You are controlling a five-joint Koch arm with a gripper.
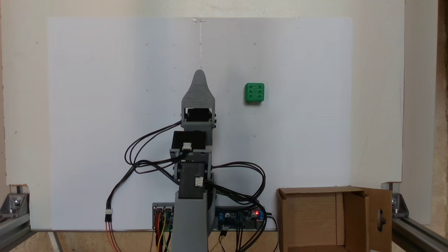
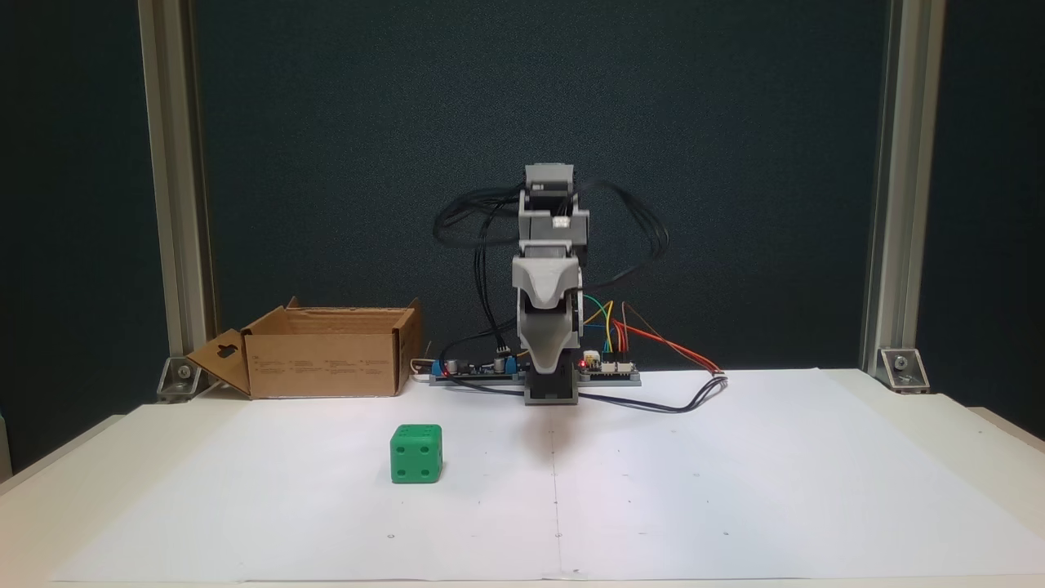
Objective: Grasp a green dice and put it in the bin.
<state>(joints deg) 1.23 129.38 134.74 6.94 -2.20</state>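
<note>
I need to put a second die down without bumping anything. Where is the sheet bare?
Bare: the white sheet on the arm's side away from the green die, and in front of the die. Crowded: the back edge, with box, arm base and cables.

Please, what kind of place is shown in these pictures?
Probably a hobby robotics test bench: a small arm with bare circuit boards and loose wires, a white sheet on the table, aluminium frame posts.

Print on the bin [image 2: 326, 359] — too small to read.
</note>
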